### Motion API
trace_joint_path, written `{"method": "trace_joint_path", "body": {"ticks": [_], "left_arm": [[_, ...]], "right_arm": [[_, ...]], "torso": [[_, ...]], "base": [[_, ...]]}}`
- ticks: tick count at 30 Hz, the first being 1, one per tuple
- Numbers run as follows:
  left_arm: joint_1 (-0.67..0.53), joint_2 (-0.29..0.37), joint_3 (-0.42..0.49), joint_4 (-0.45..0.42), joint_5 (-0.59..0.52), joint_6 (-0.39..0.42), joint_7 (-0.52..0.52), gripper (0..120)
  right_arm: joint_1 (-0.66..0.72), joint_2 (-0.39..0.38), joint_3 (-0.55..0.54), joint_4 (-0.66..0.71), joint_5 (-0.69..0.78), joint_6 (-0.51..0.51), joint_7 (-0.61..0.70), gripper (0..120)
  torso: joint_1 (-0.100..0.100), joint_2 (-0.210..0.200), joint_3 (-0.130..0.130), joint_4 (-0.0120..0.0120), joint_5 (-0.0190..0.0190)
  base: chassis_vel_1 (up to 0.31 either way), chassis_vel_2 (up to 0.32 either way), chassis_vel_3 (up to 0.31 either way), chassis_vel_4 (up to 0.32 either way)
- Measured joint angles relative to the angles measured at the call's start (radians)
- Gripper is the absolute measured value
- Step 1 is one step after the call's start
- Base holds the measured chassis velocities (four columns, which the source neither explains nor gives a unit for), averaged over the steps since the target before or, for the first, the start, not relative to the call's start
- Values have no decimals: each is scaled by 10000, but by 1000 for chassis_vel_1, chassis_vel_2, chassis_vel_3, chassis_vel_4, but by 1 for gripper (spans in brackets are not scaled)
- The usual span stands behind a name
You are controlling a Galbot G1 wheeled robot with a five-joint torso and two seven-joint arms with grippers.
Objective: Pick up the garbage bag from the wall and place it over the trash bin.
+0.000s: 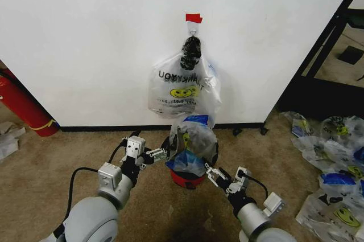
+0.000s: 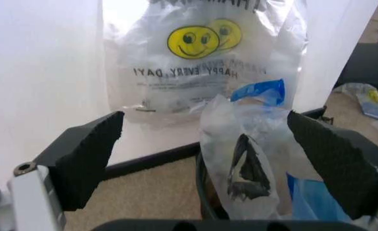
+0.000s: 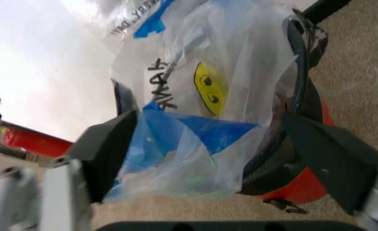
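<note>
Across the upper half of the head view the white wall (image 1: 85,37) is filling the frame, with its black baseboard (image 1: 114,128) running along the carpet. At upper centre a thick bundle of smiley bags (image 1: 181,85) is hanging from a small hook under a red tape strip (image 1: 193,18), tied off by a black knot (image 1: 191,51). Just below it, in the lower centre, the trash bin (image 1: 188,178) is standing on the carpet with the garbage bag (image 1: 195,142) already lying loosely over and inside it, bunched rather than spread. At the right edge a heap of smiley bags (image 1: 333,156) is littering the floor.

The left gripper (image 1: 160,153) is hovering just beside the bin's left side, jaws standing wide apart and holding nothing; the right gripper (image 1: 209,171) is sitting at the bin's right side, likewise spread and empty, with the blue-patched plastic between its pads in its wrist view.

By my judgement the placing step is under way: the bag is at the bin but is not yet seated. The next move is calling for pinching the bag's loose edges and drawing them out over the black rim (image 3: 298,72).
</note>
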Motion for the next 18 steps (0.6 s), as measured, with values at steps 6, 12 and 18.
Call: {"method": "trace_joint_path", "body": {"ticks": [6, 12, 18], "left_arm": [[21, -111, -63, -158, -744, 388, -268, 100], [-17, -128, -69, -202, -772, 525, -314, 100], [-36, -287, -185, -254, -794, 589, -354, 100]], "right_arm": [[357, -67, -292, -348, -460, -81, -8, 73], [629, -171, -493, -643, -573, -279, 67, 52], [777, -168, -636, -838, -796, -344, 180, 28]], "torso": [[0, 0, 0, 3, 1], [0, 0, 0, 3, 1], [0, 0, 0, 2, 1]], "base": [[0, 0, 0, 0], [0, 0, 0, 0], [0, 0, 0, 0]]}}
